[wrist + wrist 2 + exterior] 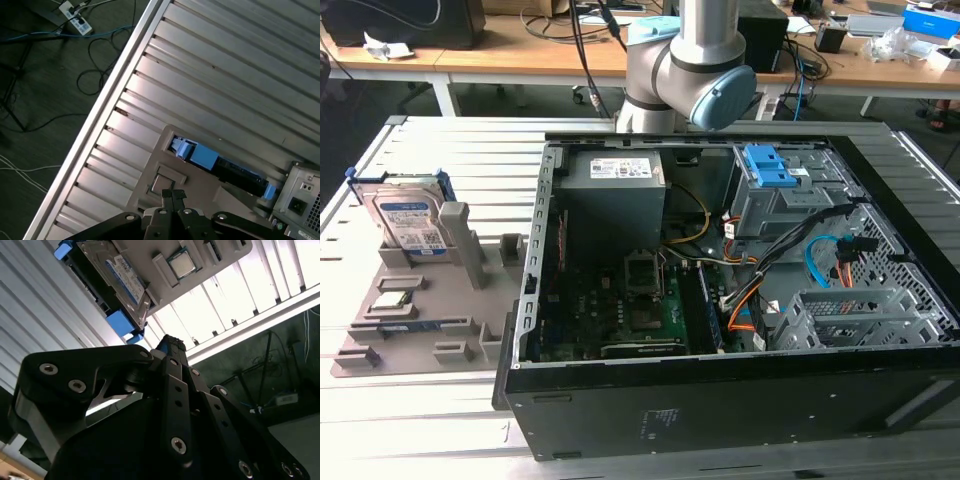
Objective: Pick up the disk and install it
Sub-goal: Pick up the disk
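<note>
The disk is a silver hard drive with a white-and-blue label in a blue frame. It stands on edge in a grey holder tray at the exterior view's left. In both wrist views the disk lies well beyond my black gripper. The fingertips are pressed together with nothing between them. The gripper hangs high over the slatted table, apart from the disk.
An open computer case lies on the slatted metal table, with a grey drive bay with blue latches and a metal cage inside. The arm rises behind it. A chip rests in the tray. Cables lie on the floor.
</note>
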Available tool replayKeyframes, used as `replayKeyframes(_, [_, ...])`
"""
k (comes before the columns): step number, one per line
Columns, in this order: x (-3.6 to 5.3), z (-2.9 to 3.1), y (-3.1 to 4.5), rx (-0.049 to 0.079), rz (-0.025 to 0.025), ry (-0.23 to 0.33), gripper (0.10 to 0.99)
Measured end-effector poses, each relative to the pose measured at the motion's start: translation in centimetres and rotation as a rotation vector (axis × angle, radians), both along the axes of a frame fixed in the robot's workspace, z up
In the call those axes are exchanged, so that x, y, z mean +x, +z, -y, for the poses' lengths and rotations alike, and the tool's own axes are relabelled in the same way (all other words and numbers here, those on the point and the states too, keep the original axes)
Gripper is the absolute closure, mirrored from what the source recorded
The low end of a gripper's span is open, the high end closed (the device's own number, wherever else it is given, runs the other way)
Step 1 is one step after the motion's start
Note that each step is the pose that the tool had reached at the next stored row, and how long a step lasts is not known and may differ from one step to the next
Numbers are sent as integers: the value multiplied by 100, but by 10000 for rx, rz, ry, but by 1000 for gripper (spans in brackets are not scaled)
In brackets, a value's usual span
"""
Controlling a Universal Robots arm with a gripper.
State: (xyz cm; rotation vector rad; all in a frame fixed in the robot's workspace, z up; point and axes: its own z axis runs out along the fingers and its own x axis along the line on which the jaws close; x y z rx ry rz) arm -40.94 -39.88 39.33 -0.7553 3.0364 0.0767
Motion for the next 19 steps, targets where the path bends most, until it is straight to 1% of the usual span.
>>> replayKeyframes(4, [1, 0, 0, 0, 0, 570, 980])
replayKeyframes(19, [1, 0, 0, 0, 1, 1917, 980])
